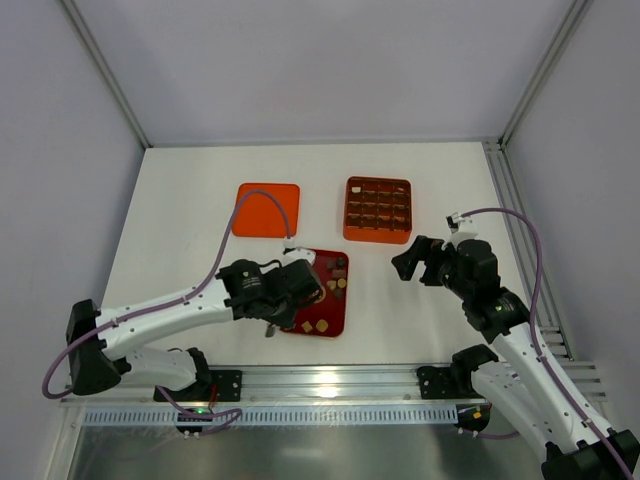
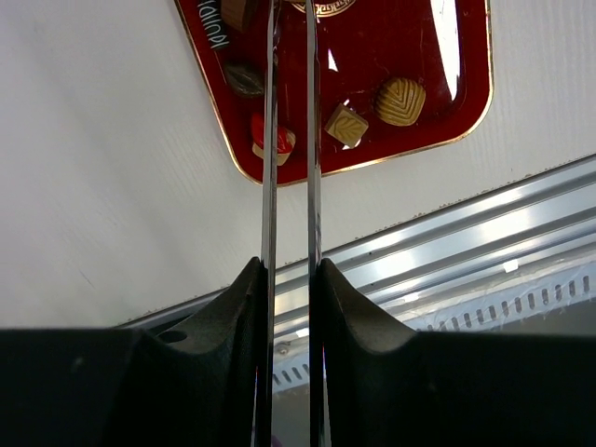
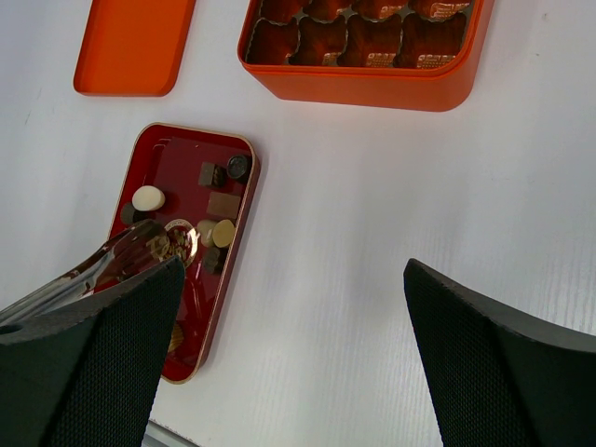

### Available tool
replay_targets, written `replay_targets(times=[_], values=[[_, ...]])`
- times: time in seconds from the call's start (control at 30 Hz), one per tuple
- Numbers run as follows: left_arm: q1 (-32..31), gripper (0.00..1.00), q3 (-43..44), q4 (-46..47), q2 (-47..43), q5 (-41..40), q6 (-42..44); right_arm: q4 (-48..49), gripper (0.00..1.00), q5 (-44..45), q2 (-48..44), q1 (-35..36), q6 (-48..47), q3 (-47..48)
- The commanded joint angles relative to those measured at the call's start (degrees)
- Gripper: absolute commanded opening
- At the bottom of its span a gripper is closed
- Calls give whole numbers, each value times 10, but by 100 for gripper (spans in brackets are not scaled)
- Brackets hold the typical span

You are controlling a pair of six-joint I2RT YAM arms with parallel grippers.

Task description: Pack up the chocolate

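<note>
One metal rail (image 1: 330,380) runs along the near edge of the white table (image 1: 200,200). Just beyond it lies a dark red tray (image 2: 391,47), with its long side pointing away from the arms.

The chocolate (image 2: 400,101) is in this tray. The left wrist view shows, at the near end, a tan round ribbed piece and a tan square piece (image 2: 345,125) just beside it. A piece with a red top (image 2: 273,140) and a dark oval piece (image 2: 244,79) lie close by. The right wrist view shows more pieces at the far end, among them a pale cream piece (image 3: 148,197) and a dark round piece (image 3: 239,166).

The left gripper (image 1: 305,288) is over the left part of the tray. Its fingers (image 2: 270,186) are two thin metal blades, parallel, with only a narrow gap between them. Their tips run out of the left wrist view, so I cannot tell if they hold a piece.

The right gripper (image 1: 418,262) hovers over bare table to the right of the tray, apart from it. Its black fingers (image 3: 93,363) stand wide and nothing is between them.

Farther away, an orange lid (image 1: 267,209) lies flat behind the tray. An orange box (image 1: 378,238) with a grid of cells stands to the right of the lid. The cells look dark brown; whether chocolate is inside them I cannot tell.
</note>
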Motion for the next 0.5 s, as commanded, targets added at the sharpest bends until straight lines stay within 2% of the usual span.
replay_targets(times=[0.0, 0.17, 0.3, 0.47], values=[[-3, 17, 49, -8, -2, -24, 2, 21, 100, -1, -8, -1, -8, 7], [-3, 16, 115, -17, 5, -48, 25, 18, 100, -1, -9, -1, -10, 10], [15, 16, 203, -15, 40, -67, 58, 15, 100, 3, -11, -1, -11, 13], [57, 16, 277, 61, 107, -67, 126, 1, 100, 10, -14, -1, -10, 26]])
